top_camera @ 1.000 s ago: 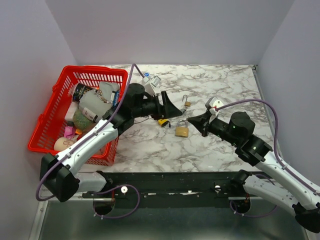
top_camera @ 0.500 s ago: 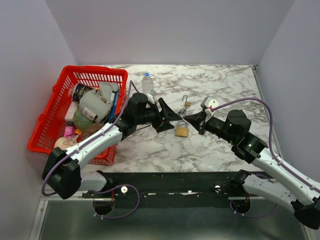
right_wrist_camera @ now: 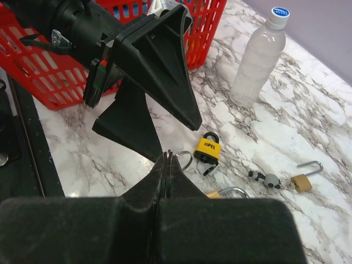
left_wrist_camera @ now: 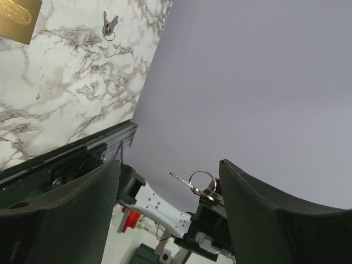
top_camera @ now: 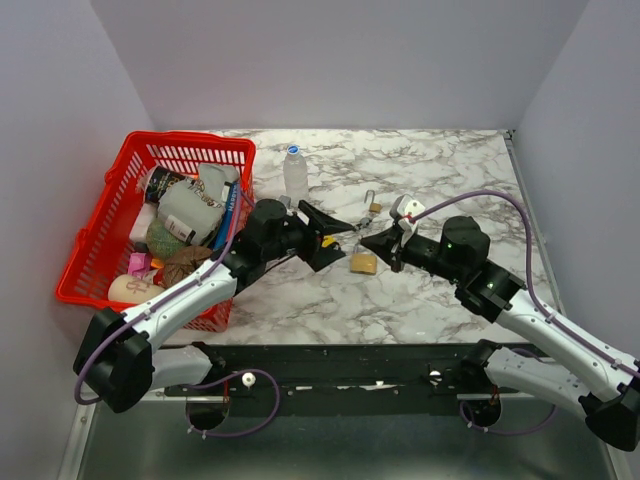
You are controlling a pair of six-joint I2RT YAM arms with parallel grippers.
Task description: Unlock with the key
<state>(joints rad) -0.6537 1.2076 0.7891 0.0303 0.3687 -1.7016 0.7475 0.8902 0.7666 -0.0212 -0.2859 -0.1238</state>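
Observation:
My right gripper (top_camera: 368,240) is shut on a small silver key (left_wrist_camera: 184,179) with a ring (right_wrist_camera: 185,159), held above the table. My left gripper (top_camera: 343,245) is open and empty, and its fingers (right_wrist_camera: 159,71) point at the right gripper's tip. In the left wrist view the key (left_wrist_camera: 184,179) shows between my left fingers (left_wrist_camera: 269,220). A brass padlock (top_camera: 363,263) lies on the marble just below both tips. A yellow padlock (right_wrist_camera: 209,147) lies under the left fingers. A small brass padlock (top_camera: 374,206) with an open shackle lies behind them.
A red basket (top_camera: 100,250) full of items stands at the left. A clear water bottle (top_camera: 294,172) stands upright behind the left gripper. A panda keychain (right_wrist_camera: 268,179) lies by the small padlock. Spare keys (left_wrist_camera: 109,25) lie on the marble.
The right gripper has closed in on the left one over the brass padlock. The left gripper turned and came down; the right gripper moved left with the key.

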